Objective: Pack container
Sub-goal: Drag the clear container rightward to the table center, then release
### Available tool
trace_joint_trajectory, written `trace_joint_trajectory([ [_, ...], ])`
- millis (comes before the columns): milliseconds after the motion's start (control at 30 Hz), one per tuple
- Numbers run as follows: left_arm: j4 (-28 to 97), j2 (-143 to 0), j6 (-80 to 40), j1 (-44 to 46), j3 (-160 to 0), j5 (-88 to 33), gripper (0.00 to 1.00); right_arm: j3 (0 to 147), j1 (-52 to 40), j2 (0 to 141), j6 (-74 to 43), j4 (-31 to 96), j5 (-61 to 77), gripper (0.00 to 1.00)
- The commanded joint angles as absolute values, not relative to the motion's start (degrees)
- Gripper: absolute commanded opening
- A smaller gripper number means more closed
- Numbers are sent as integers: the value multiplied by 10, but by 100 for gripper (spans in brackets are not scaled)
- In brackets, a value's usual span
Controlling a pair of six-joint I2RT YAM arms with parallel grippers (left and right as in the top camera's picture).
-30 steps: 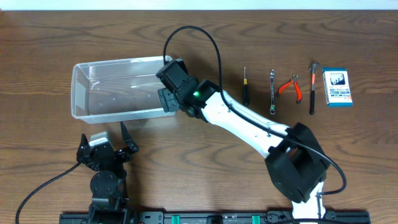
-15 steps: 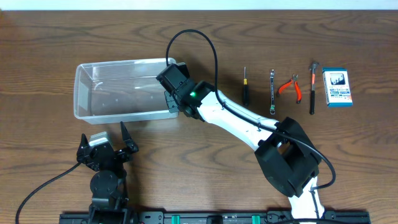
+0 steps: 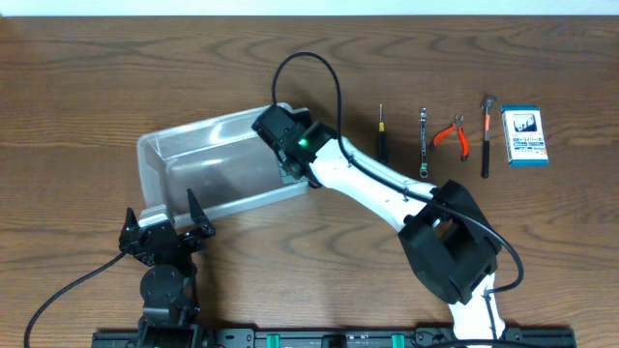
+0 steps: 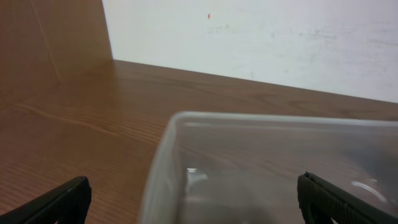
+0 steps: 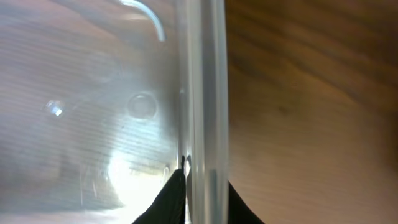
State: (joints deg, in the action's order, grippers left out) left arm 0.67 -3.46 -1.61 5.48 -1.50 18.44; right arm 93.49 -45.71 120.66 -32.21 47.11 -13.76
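Note:
The container point(image 3: 208, 164), a clear plastic bin with a rim, lies skewed on the table with nothing visible inside. My right gripper point(image 3: 288, 171) is shut on its right-end wall. In the right wrist view the black fingers point(image 5: 174, 199) pinch the container's rim point(image 5: 202, 74) from both sides, one inside and one outside. My left gripper point(image 3: 162, 211) stands open at the bin's near-left corner. In the left wrist view the far-left corner of the container point(image 4: 168, 155) shows between the two wide-apart fingertips point(image 4: 74, 193). Whether they touch it I cannot tell.
To the right lie a screwdriver point(image 3: 381, 133), a wrench point(image 3: 424, 142), orange-handled pliers point(image 3: 452, 133), a hammer point(image 3: 486, 135) and a small blue-and-white box point(image 3: 525, 135), in a row. The right arm's cable point(image 3: 309, 68) loops over the bin's far right corner.
The right gripper closed on the container's right wall and dragged it rightwards and nearer, turning it askew. Its near-left corner now sits at the left gripper. The left arm has not moved.

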Motion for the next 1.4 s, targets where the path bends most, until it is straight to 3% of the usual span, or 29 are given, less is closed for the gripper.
trace_joint_trajectory([
  [0, 23, -32, -15, 57, -2, 196, 98, 942, -422, 1202, -380, 513, -159, 12],
  [333, 23, -32, -15, 57, -2, 196, 98, 942, -351, 1202, -392, 603, -112, 8],
  [567, 23, -32, -15, 57, -2, 196, 98, 941, -348, 1202, -439, 619, -96, 12],
  [667, 23, -32, -15, 57, -2, 196, 98, 940, -348, 1202, -439, 626, -97, 17],
  [833, 23, -32, -15, 57, -2, 196, 98, 940, -348, 1202, -436, 630, -122, 35],
  [1167, 23, -32, -15, 57, -2, 196, 98, 941, -317, 1143, -378, 609, -166, 47],
  [1267, 23, -32, -15, 57, -2, 196, 98, 941, -288, 1085, -325, 580, -164, 61],
  [1300, 23, -32, -15, 57, -2, 196, 98, 941, -277, 1065, -301, 569, -160, 71],
  [1367, 23, -32, -15, 57, -2, 196, 98, 941, -250, 1022, -230, 548, -143, 75],
])
